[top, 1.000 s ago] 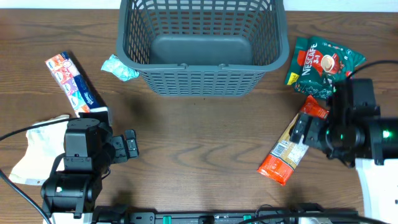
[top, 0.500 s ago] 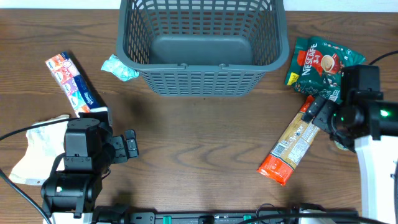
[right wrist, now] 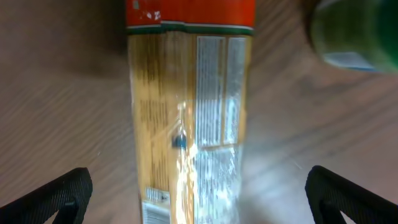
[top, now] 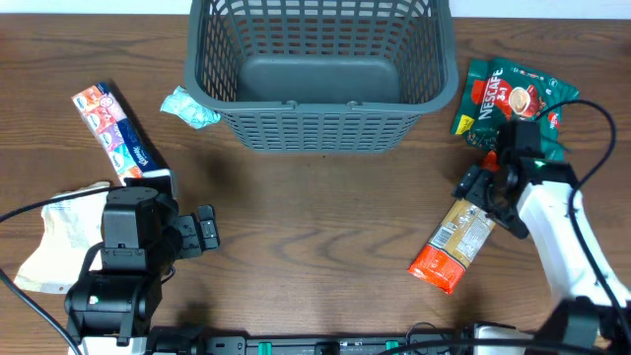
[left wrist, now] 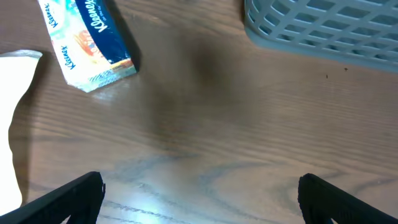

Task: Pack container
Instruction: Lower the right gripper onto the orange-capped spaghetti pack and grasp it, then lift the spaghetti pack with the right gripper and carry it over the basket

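Container [top: 320,126]: dark grey lattice basket, upright at the far middle of the table [top: 315,256]. Right gripper [right wrist: 205,199]: I read its jaws wide apart, over the orange-and-tan packet [right wrist: 186,112] lying flat, in front of the basket's right corner. Left gripper [left wrist: 205,196]: jaws apart over bare tabletop, near a Kleenex pack [left wrist: 93,43]. Green Nescafe packet [top: 513,99]: just beside the basket's right wall.
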